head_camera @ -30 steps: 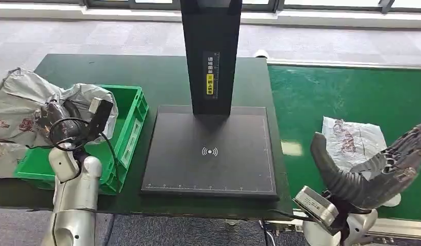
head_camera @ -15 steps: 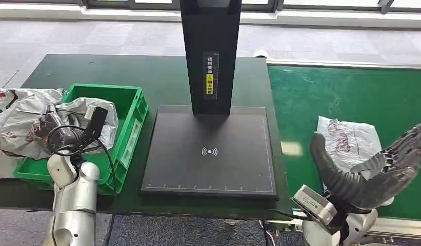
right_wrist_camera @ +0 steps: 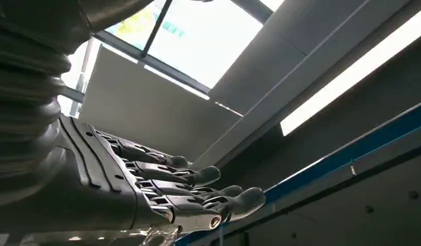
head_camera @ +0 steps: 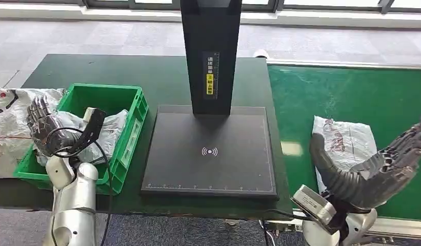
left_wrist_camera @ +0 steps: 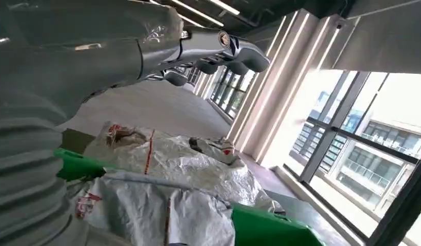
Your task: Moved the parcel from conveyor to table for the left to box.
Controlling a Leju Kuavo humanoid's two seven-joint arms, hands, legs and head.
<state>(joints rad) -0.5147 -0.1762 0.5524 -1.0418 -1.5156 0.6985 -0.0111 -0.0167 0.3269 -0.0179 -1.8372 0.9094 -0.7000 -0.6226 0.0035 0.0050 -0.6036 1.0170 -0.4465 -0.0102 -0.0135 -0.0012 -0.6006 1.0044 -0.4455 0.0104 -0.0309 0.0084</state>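
Observation:
A white plastic parcel with red print lies on the green conveyor belt at the right. My right hand hovers just in front of it, palm up and fingers spread, holding nothing; the right wrist view shows its fingers stretched out. My left hand is over the left rim of the green bin, fingers apart and empty. A grey-white parcel lies in the bin beside that hand. The left wrist view shows straight fingers above crumpled parcels.
A black scanner plate with a tall black post takes the middle of the dark green table. More crumpled parcels are heaped left of the bin. Grey floor lies beyond the table.
My left hand has let go of the parcel it held, which now lies in the green bin. The conveyor parcel has drifted slightly left. My right hand has barely moved.

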